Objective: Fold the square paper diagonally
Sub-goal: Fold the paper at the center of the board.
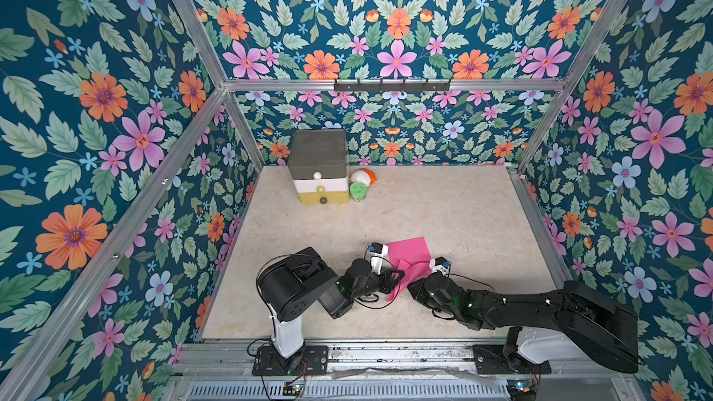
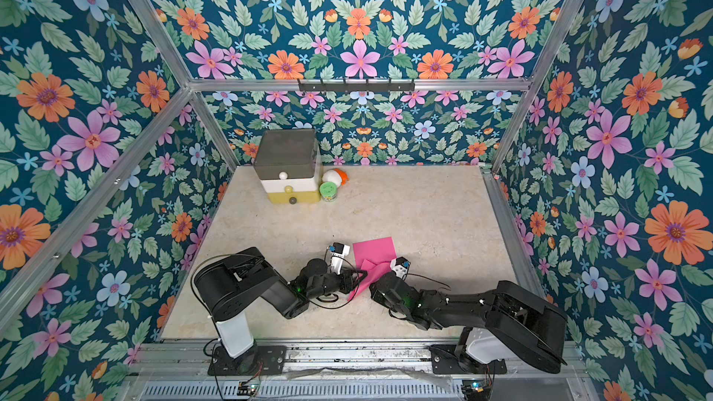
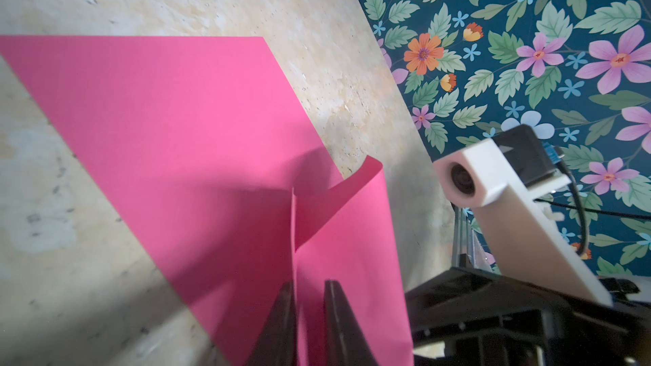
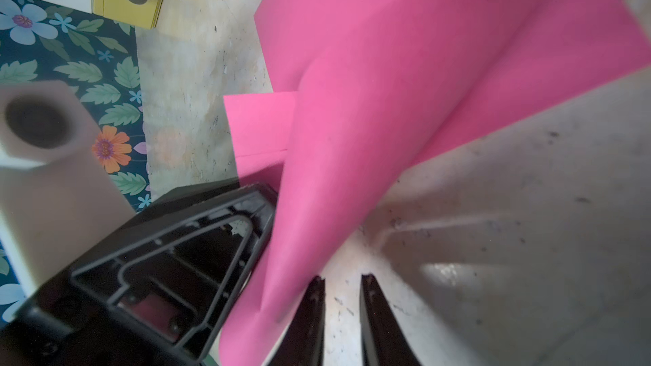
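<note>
The square pink paper [image 1: 411,252] [image 2: 376,250] lies near the table's front middle. Its far half is flat, while its near part is raised and curled over between the two arms. My left gripper [image 1: 397,275] [image 3: 310,286] is at the paper's near-left side. Its jaws stand slightly apart, and the upright paper edge [image 3: 294,227] runs into the gap along one finger without being pinched. My right gripper [image 1: 411,287] [image 4: 343,281] sits close on the right. It is open, with bare table between its fingers and the curled paper [image 4: 317,177] just beside one finger.
A stack of small drawers [image 1: 318,171] stands at the back left of the table. Beside it are a green-lidded jar [image 1: 358,190] and a white and orange object [image 1: 363,177]. Flowered walls and metal rails close in the table [image 1: 463,217] on three sides.
</note>
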Robot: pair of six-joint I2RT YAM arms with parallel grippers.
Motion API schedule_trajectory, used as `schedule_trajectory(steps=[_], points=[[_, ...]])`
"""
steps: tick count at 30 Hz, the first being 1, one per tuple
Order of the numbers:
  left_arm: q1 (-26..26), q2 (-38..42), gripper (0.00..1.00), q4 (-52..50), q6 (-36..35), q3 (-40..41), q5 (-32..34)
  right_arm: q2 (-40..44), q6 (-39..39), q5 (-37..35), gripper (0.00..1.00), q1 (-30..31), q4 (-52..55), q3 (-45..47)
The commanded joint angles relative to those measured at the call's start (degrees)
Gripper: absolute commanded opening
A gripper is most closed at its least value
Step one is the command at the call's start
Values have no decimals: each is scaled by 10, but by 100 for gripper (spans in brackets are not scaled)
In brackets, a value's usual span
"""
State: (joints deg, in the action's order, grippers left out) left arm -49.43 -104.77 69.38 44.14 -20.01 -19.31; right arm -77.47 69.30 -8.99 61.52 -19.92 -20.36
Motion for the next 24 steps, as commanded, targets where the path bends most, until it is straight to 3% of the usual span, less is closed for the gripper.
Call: schedule_trajectory(steps=[1,12,24], points=[[6,-5,24,17,5,3,-16,-5,-2,1,23,-2,16,-4],[27,-51,36,127,45,12,-72,-33,9,4,23,-2,45,-16],[32,-47,36,156,46,28,-71,-29,13,0,22,-11,61,-21]])
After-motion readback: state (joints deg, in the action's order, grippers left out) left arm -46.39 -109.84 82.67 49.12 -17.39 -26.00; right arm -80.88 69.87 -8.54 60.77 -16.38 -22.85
